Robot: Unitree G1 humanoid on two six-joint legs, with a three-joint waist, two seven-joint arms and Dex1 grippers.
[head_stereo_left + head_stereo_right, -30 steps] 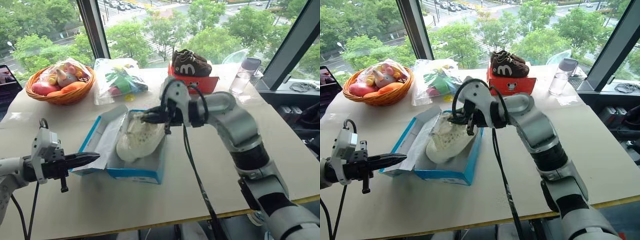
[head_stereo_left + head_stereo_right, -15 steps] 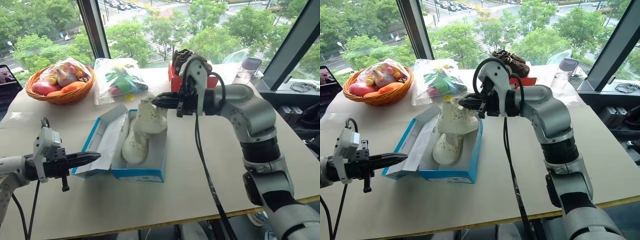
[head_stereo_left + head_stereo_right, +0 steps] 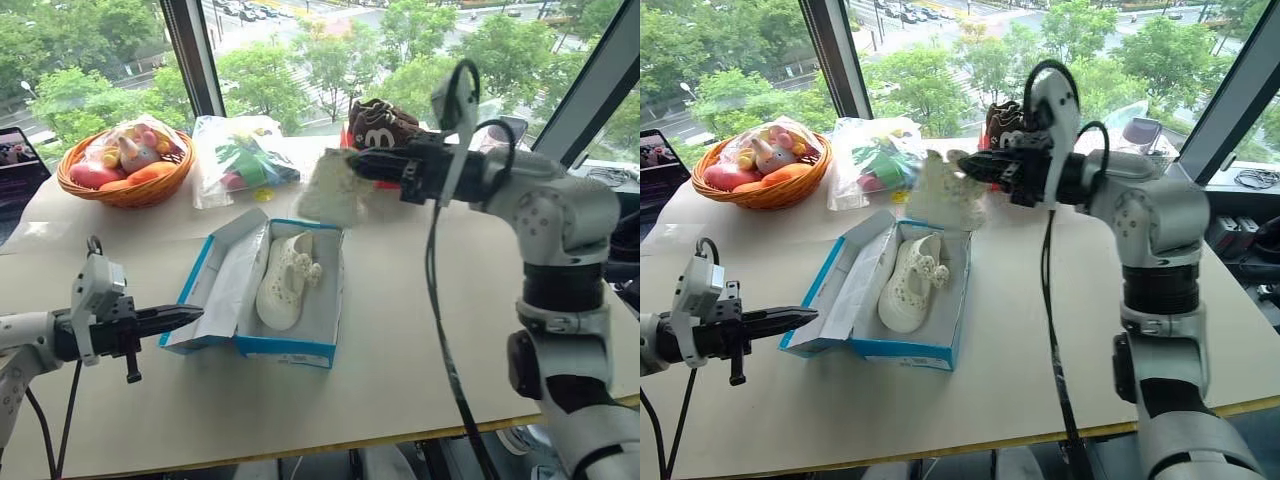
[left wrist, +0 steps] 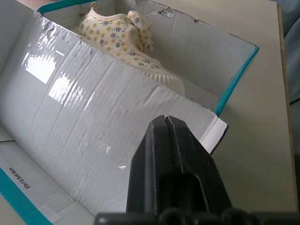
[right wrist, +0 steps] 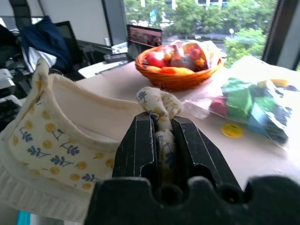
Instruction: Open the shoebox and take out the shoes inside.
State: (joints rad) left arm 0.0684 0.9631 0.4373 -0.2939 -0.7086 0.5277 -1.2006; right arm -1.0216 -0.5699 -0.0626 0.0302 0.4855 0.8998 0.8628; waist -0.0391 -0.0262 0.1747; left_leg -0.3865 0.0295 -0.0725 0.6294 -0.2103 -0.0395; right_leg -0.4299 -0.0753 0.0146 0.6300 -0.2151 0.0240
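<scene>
Right wrist view: right gripper pinches one shoe by its thin strap; it could slip out. Left gripper, closed, sits beside the shoebox.

at ten o'clock on the table we see a wicker basket of colourful toys; beside it, near twelve, a clear bag of bright pieces. at one o'clock, brown shoes and a drinking bottle.
</scene>
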